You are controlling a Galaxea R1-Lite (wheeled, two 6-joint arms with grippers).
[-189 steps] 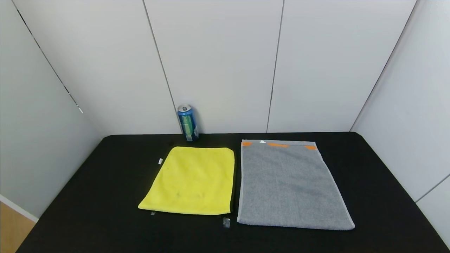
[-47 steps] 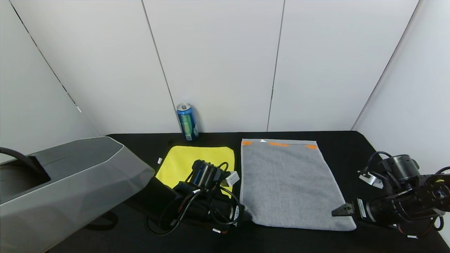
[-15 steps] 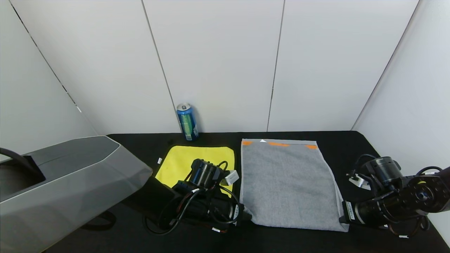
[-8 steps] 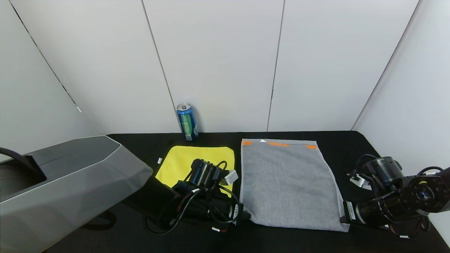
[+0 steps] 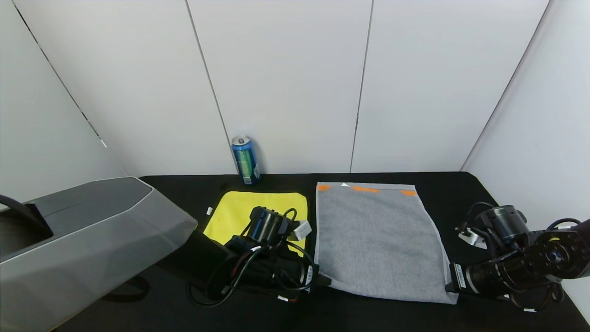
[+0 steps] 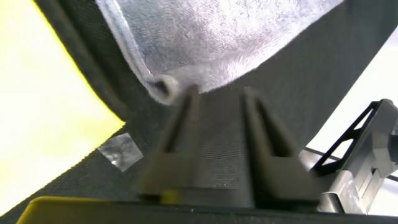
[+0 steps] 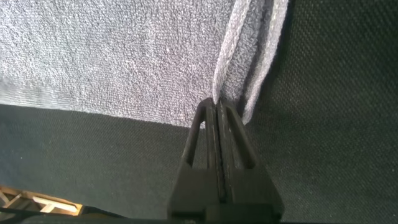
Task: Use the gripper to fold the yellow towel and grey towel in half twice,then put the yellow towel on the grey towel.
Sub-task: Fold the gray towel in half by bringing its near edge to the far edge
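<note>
The grey towel [image 5: 378,240] lies flat on the black table, its orange patches at the far edge. My right gripper [image 5: 448,286] is at its near right corner, shut on the hem, which is bunched up in the right wrist view [image 7: 216,102]. My left gripper [image 5: 325,280] is at the towel's near left corner. In the left wrist view it [image 6: 219,93] is open, and the curled grey corner [image 6: 163,87] sits beside one fingertip, outside the gap. The yellow towel [image 5: 235,216] lies flat left of the grey one, partly hidden by my left arm.
A blue drink can [image 5: 245,160] stands at the back wall behind the yellow towel. A scrap of clear tape [image 6: 120,151] lies on the black table [image 5: 461,193] by the yellow towel's near corner. White walls close in the back and both sides.
Since 3.1 s ago my right gripper moved onto the grey towel's near right corner and shut, bunching that edge inward. My left arm shifted slightly in the last half second.
</note>
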